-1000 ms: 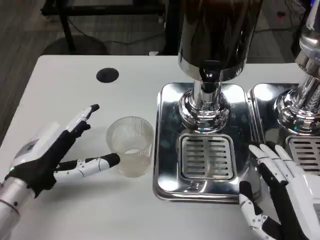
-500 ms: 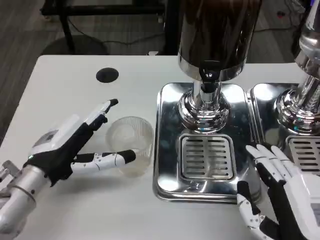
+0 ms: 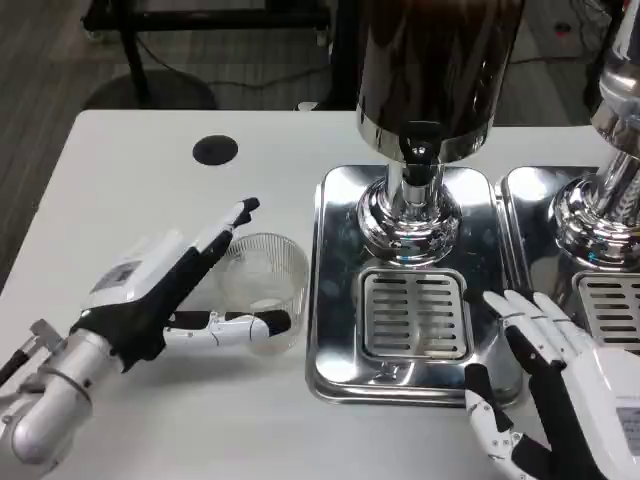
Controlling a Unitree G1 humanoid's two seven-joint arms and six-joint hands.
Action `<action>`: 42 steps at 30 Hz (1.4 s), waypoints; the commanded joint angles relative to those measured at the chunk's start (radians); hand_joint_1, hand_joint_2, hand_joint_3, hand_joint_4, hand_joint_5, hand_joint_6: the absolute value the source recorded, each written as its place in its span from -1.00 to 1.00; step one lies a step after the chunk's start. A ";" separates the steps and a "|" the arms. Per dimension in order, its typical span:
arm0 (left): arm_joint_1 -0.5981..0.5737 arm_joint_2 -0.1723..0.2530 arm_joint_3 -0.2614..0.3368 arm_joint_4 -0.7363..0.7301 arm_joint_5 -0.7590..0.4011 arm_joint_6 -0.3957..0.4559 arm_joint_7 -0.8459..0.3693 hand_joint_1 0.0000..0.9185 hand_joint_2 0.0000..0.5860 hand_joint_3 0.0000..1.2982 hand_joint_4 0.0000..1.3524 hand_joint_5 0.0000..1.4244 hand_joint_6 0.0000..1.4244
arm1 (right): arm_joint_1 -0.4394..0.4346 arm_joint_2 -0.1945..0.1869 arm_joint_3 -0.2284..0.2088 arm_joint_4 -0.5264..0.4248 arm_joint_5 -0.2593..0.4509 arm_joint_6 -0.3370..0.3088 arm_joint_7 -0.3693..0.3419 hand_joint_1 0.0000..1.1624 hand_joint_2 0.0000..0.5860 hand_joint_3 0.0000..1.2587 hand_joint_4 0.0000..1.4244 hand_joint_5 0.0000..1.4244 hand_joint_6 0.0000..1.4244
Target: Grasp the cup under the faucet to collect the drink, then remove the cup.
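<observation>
White worktop (image 3: 120, 190) is seen spread beneath both arms, with grey floor and dark furniture legs beyond its far edge. Nearest the camera, the right hand (image 3: 545, 385) is held with fingers spread and empty, its fingertips over the near right corner of a polished drip tray (image 3: 335, 270); actual contact cannot be told. The left hand (image 3: 165, 290) is likewise spread, nothing yet being gripped: one finger is laid along the near side of the cup (image 3: 262, 288) and others are stretched past its far left rim, so the cup is bracketed but not closed upon. The cup is placed just beyond and to the right of the left palm, standing upright on the worktop, just left of the tray and not yet under the faucet (image 3: 418, 150). It is judged to be a thin, clear, ribbed plastic tumbler, apparently empty or nearly so: light, easily tipped or pushed aside, and liable to buckle if squeezed hard. A grip around the middle of the wall, thumb opposed to fingers, with modest pressure, is advised; the ribbing should lend some friction. Once filled, more weight and a softer wall may be expected. Further from the hands, the grille (image 3: 413, 313) is seen, then the chrome dispenser column (image 3: 408, 210), and a dark disc (image 3: 214, 150) on the far worktop.
</observation>
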 commanded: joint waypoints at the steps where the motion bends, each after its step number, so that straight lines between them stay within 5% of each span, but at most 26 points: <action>1: 0.020 0.015 0.014 0.014 0.005 -0.024 0.065 -0.53 -0.87 -1.00 -0.92 -0.66 -0.60 | 0.016 0.003 -0.009 -0.021 0.016 0.008 0.012 -0.33 0.73 -0.65 -0.76 -0.83 -0.65; 13: 0.039 0.029 0.011 0.016 -0.007 0.000 0.024 -0.57 -0.91 -1.00 -0.99 -0.72 -0.66 | 0.020 0.004 -0.007 -0.039 0.028 0.008 0.040 -0.32 0.73 -0.63 -0.74 -0.81 -0.65; 24: -0.011 -0.006 -0.011 0.065 -0.026 0.039 -0.081 -0.61 -0.95 -1.00 -1.00 -0.77 -0.69 | 0.024 0.008 -0.006 -0.047 0.030 0.007 0.043 -0.32 0.73 -0.62 -0.74 -0.81 -0.65; 42: -0.091 -0.057 -0.041 0.196 -0.022 -0.058 0.003 -0.46 -0.82 -0.91 -0.78 -0.55 -0.51 | 0.031 0.028 -0.008 -0.037 0.049 -0.002 0.041 -0.29 0.68 -0.62 -0.73 -0.78 -0.65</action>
